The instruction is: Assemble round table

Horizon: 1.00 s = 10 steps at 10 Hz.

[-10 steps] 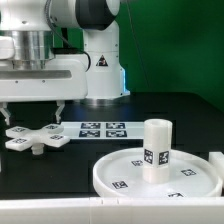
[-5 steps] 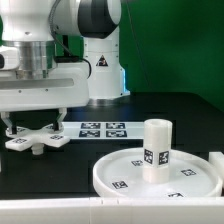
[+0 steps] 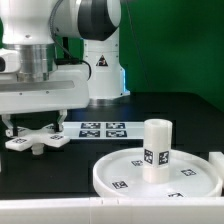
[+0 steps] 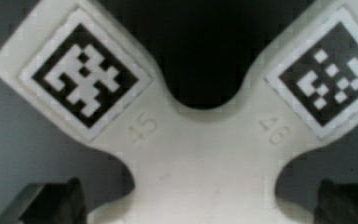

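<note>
The round table is in loose parts, all white with small black-and-white square tags. The cross-shaped four-arm piece [image 3: 36, 140] stands on its short stem on the black table [image 3: 175, 112], at the middle of the exterior view's left side. The gripper [image 3: 32, 126] is low over this piece. Its two fingers [image 4: 51, 200] are spread wide and stand on two opposite sides of the cross. In the wrist view the piece fills almost the whole picture: two of its arms open like a V, each with one tag on top, and the dark fingertips show at both sides of the narrow middle part. A small dark gap is visible between each fingertip and the white plastic, so the fingers hold nothing.

The large rimmed round disc [image 3: 101, 172] lies in the lower right of the exterior view, well apart from the cross. It is flat on the table, with the rim upward and some tags on its inner face. The short cylinder leg [image 3: 156, 147] stands upright on the disc, near its middle, with a tag on the side towards the camera.

Between the cross and the disc, further back, the marker board [image 3: 103, 128] lies flat on the table. Behind it, at the upper middle of the frame, stands the white robot base [image 3: 103, 65] before a green wall.
</note>
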Motion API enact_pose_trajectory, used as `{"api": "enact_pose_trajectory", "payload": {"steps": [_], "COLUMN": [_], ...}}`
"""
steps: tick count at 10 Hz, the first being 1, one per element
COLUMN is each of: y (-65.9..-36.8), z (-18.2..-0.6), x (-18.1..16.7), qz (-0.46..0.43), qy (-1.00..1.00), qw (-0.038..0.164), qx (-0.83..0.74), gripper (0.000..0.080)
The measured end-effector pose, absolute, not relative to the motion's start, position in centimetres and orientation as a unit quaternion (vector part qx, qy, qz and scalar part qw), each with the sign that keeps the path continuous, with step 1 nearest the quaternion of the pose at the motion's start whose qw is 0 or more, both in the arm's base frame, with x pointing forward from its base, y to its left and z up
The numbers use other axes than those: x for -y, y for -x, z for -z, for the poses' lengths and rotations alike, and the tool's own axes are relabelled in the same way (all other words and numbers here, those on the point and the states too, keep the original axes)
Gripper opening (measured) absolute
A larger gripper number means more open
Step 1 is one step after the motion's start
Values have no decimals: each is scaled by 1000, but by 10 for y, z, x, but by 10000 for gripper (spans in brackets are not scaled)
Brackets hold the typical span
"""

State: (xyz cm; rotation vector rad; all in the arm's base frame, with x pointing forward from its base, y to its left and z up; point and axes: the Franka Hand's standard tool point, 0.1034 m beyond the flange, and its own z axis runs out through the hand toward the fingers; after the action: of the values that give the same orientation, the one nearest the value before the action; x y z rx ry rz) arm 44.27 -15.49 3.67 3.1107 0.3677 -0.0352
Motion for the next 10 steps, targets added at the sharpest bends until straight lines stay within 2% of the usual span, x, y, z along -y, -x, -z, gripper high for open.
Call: {"api": "enact_pose_trajectory", "payload": {"steps": [10], "y": [-436], "z": [-27], "x": [155], "qz": [22], "qy": [-993], "qw": [2], "qx": [-117], "gripper": [649]}}
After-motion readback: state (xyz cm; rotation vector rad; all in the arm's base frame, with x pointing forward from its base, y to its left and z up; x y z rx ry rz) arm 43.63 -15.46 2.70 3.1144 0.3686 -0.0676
